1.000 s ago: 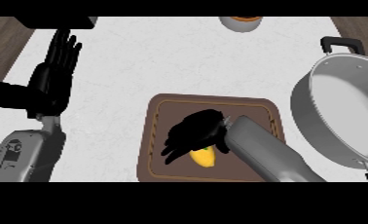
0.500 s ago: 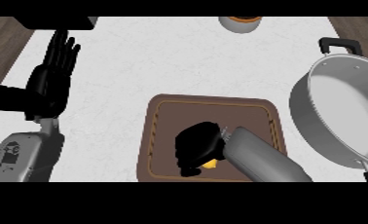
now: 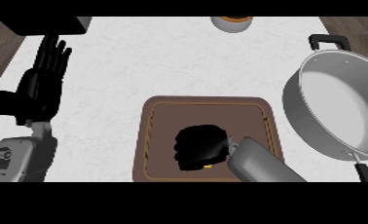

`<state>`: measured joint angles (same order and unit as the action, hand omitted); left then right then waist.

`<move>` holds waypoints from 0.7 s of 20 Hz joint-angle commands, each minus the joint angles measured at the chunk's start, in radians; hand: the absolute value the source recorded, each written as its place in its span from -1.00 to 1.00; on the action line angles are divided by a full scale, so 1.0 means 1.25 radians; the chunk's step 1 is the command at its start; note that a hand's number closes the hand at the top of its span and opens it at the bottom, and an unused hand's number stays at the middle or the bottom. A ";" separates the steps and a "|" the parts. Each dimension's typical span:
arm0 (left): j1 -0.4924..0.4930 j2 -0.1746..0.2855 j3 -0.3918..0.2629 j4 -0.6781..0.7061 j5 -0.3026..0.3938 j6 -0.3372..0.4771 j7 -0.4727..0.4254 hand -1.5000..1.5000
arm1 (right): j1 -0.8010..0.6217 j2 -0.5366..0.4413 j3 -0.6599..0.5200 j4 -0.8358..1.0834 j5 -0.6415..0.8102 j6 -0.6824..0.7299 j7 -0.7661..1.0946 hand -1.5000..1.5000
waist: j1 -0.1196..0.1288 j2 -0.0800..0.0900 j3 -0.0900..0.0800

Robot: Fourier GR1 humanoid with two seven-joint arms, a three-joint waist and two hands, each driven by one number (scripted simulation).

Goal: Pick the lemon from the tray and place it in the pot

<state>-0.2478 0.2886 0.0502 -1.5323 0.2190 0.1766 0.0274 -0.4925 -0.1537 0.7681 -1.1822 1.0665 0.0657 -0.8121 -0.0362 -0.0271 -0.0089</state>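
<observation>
Seemingly, lemon [image 3: 208, 166] sits almost hidden under curled right hand [image 3: 200, 147].

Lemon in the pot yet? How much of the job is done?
Not yet. Done: the right hand is at the tray, over the lemon. In hand: its fingers curl round the lemon, only a yellow sliver showing; whether it is off the tray I cannot tell. Left: carry it right to the pot, which shows no lemon inside, and let go. The left hand rests open at the left.
</observation>
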 commanded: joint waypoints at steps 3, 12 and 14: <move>0.045 0.020 0.036 0.002 0.000 0.012 -0.006 0.00 | 0.231 0.046 -0.068 -0.039 0.016 -0.060 0.308 1.00 | -0.087 -0.014 0.005; 0.068 0.038 0.063 -0.013 0.012 0.008 0.000 0.00 | 0.440 0.057 -0.150 -0.409 0.116 -0.194 0.601 1.00 | -0.092 -0.014 0.004; 0.077 0.017 0.044 -0.023 0.010 0.008 -0.008 0.00 | 0.503 0.050 -0.157 -0.514 0.128 -0.209 0.647 1.00 | -0.077 -0.008 0.005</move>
<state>-0.1705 0.3151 0.1087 -1.5496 0.2268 0.1944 0.0227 0.0008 -0.0963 0.5924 -1.6359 1.1965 -0.1415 -0.1318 -0.1452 -0.0462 -0.0060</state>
